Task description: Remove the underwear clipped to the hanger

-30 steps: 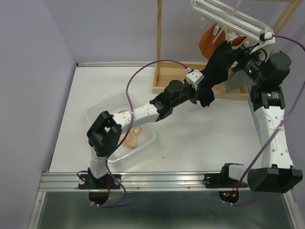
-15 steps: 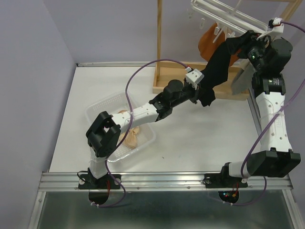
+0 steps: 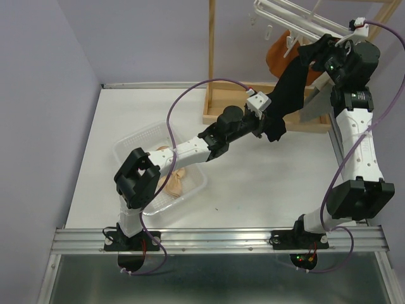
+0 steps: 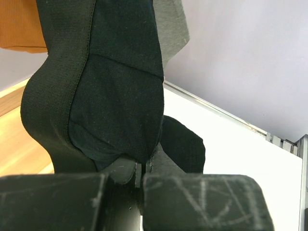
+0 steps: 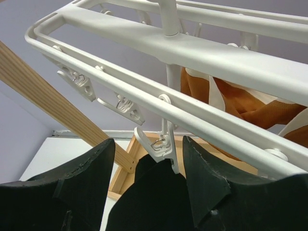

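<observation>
At the far right of the table [image 3: 253, 183]: black underwear [image 3: 288, 88] stretched between the hanger [image 3: 297, 22] and the left tool [image 3: 262, 119].
The left tool is closed on the lower fold of the black underwear, the cloth pinched between its jaws in the left wrist view. The garment's top edge hangs from a clip peg [image 5: 161, 144] on the white hanger's near bar. The right tool [image 5: 149, 163] is raised to that bar, its jaws apart, one finger on each side of the peg and gripping nothing. Rust-orange underwear [image 3: 278, 54] hangs clipped behind, and grey underwear [image 3: 313, 107] hangs beside the black. Cream underwear [image 3: 177, 180] lies in the clear basket [image 3: 126, 149] on the table's left side.
</observation>
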Controlling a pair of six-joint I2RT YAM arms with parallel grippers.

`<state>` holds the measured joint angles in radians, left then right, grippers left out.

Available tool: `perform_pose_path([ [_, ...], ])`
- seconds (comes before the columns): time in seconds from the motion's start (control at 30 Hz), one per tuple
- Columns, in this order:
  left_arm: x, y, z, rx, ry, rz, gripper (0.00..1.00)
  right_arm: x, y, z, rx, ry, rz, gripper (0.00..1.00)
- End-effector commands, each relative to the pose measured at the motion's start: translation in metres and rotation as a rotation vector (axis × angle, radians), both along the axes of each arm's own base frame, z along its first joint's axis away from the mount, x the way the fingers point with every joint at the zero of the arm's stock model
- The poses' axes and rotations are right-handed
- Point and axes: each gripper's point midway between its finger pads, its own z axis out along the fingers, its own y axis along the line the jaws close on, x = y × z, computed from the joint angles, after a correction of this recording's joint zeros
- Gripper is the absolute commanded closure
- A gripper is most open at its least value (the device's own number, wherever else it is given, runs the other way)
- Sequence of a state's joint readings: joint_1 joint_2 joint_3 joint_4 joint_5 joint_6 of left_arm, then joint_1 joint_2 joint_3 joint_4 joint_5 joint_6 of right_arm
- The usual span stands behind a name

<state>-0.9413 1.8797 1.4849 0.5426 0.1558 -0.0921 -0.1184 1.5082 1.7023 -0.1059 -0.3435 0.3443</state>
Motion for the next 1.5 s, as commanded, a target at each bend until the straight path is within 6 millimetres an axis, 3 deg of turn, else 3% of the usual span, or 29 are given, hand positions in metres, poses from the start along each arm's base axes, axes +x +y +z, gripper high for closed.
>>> perform_pose_path([
  [0.0, -0.014, 0.008, 0.065, -0.117, -0.107, -0.023, 1.00, -0.006, -0.005, 0.042, -0.035, -0.107, -0.024, 0.37],
  [0.43, -0.017, 0.006, 0.067, -0.120, -0.112, -0.038, 1.00, 0.017, -0.009, 0.030, -0.060, -0.087, -0.026, 0.38],
  [0.73, -0.018, 0.005, 0.068, -0.120, -0.115, -0.044, 1.00, 0.027, -0.011, 0.041, -0.061, -0.111, -0.028, 0.42],
  [0.9, -0.018, 0.004, 0.066, -0.118, -0.112, -0.044, 1.00, 0.030, -0.011, 0.044, -0.061, -0.118, -0.026, 0.58],
  [1.07, -0.017, 0.005, 0.067, -0.120, -0.112, -0.039, 1.00, 0.031, -0.010, 0.042, -0.071, -0.119, -0.018, 0.97],
  [1.1, -0.018, 0.005, 0.067, -0.120, -0.112, -0.041, 1.00, 0.030, -0.010, 0.042, -0.071, -0.118, -0.018, 0.99],
  [1.27, -0.018, 0.010, 0.069, -0.119, -0.115, -0.023, 1.00, 0.028, -0.009, 0.037, -0.082, -0.110, -0.016, 0.99],
  [1.33, -0.017, 0.015, 0.069, -0.107, -0.127, -0.007, 1.00, 0.025, -0.009, 0.035, -0.087, -0.106, -0.014, 0.85],
  [1.37, -0.020, 0.021, 0.077, -0.107, -0.135, 0.002, 1.00, 0.024, -0.009, 0.033, -0.090, -0.103, -0.014, 0.67],
  [1.43, -0.021, 0.031, 0.077, -0.085, -0.151, 0.027, 1.00, 0.017, -0.006, 0.027, -0.112, -0.096, -0.001, 0.52],
  [1.47, -0.024, 0.042, 0.087, -0.085, -0.159, 0.040, 1.00, 0.012, -0.005, 0.023, -0.116, -0.090, 0.002, 0.41],
])
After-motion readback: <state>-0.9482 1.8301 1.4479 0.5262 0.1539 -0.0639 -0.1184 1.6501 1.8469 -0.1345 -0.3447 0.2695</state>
